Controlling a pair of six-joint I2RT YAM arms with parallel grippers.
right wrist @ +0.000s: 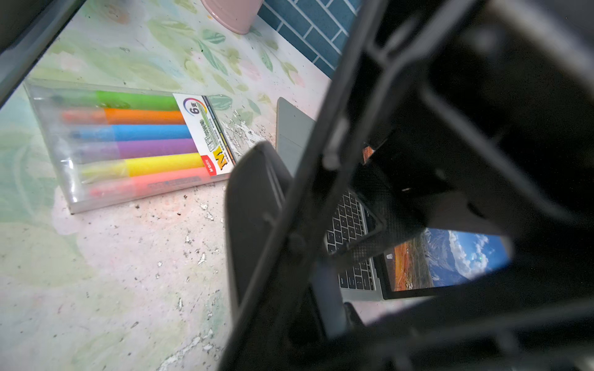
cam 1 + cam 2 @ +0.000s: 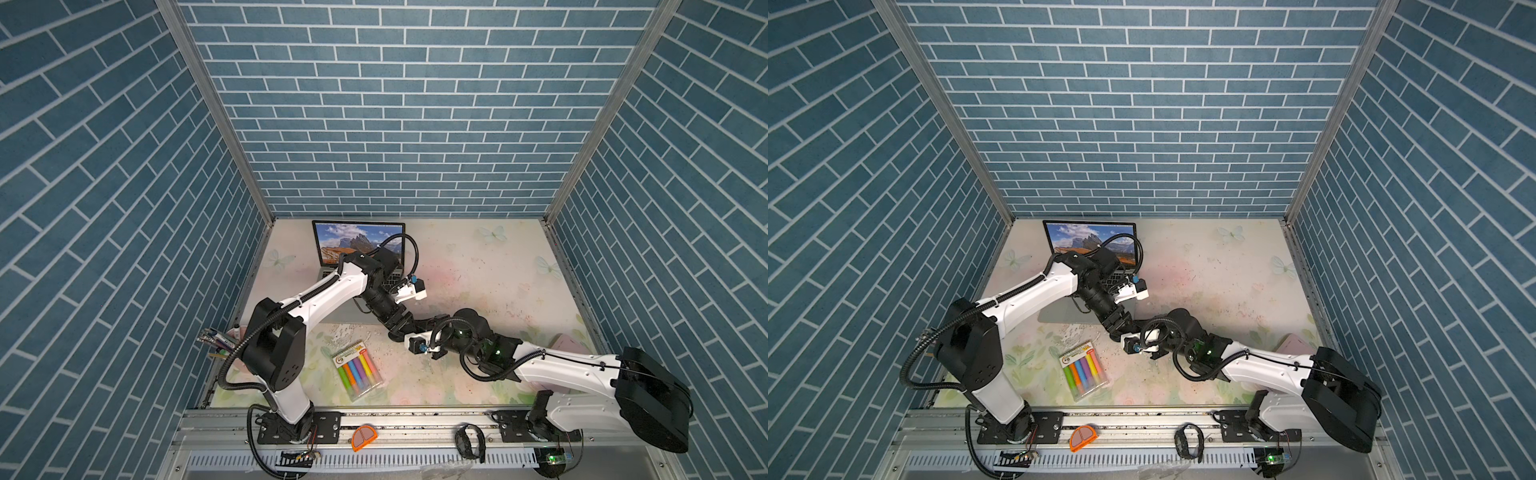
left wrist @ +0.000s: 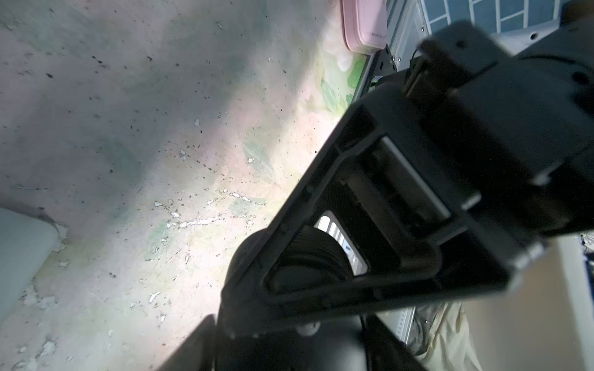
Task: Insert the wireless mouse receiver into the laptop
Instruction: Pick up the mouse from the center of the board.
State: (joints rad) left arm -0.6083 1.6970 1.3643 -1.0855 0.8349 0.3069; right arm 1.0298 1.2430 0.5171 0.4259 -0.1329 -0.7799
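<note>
Toward the back-left corner, one laptop (image 2: 347, 239) stands open; one pack of six highlighters (image 2: 359, 370) lies nearer the front edge. Left gripper (image 2: 398, 326) and right gripper (image 2: 411, 333) meet off the laptop's front-right corner — the left stands well open, the right partly open, and where the wireless mouse receiver is, cannot be told. Open tabletop (image 2: 478, 257) runs rightward.

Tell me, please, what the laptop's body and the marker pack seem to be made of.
The laptop seems to have a matte silver-grey metal body, judging by its even, dull sheen, though painted plastic is possible. The marker pack looks like clear glossy plastic: the coloured pens show through it and it catches glare.
</note>
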